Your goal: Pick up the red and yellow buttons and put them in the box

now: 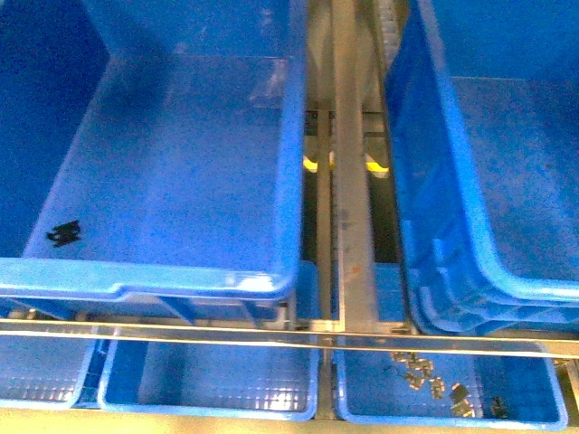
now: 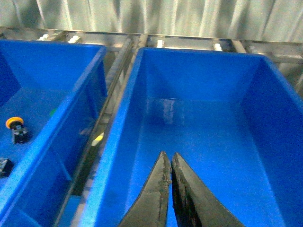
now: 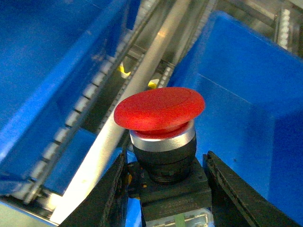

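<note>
Beside the metal rail (image 1: 348,181), the front view crops two blue crates (image 1: 181,163). Left wrist view: left gripper (image 2: 170,158) jaws pressed together, empty, over one crate; a yellow button (image 2: 15,124) lies in the left crate. Right wrist view: right gripper (image 3: 165,161) jaws clamp the red button (image 3: 160,111) by its body, base cropped, above the rail.

This looks like a factory or warehouse sorting station. A bare metal rail (image 1: 348,181) runs down the middle of a steel frame, with deep blue plastic crates (image 1: 181,276) on either side of it. Shallow parts trays (image 1: 208,404) sit at its near end, one holding small metal fittings (image 1: 434,380). A ribbed grey sheet wall (image 2: 151,16) stands beyond its far end.
</note>
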Controlling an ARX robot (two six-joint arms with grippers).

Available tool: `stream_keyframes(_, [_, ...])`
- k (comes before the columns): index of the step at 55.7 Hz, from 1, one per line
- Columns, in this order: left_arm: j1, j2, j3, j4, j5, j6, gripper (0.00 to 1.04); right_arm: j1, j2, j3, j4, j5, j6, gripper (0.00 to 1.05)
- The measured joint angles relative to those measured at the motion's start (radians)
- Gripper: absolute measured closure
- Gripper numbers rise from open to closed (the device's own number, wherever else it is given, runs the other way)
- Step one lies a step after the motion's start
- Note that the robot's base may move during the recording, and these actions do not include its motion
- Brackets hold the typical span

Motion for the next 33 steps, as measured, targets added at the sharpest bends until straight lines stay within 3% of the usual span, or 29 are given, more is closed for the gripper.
stream_keyframes(33, [-0.001,-0.299,0.000,-0.282,0.001,0.001,1.02,0.034,0.001,-0.007,0.005,0.009,0.021,0.66])
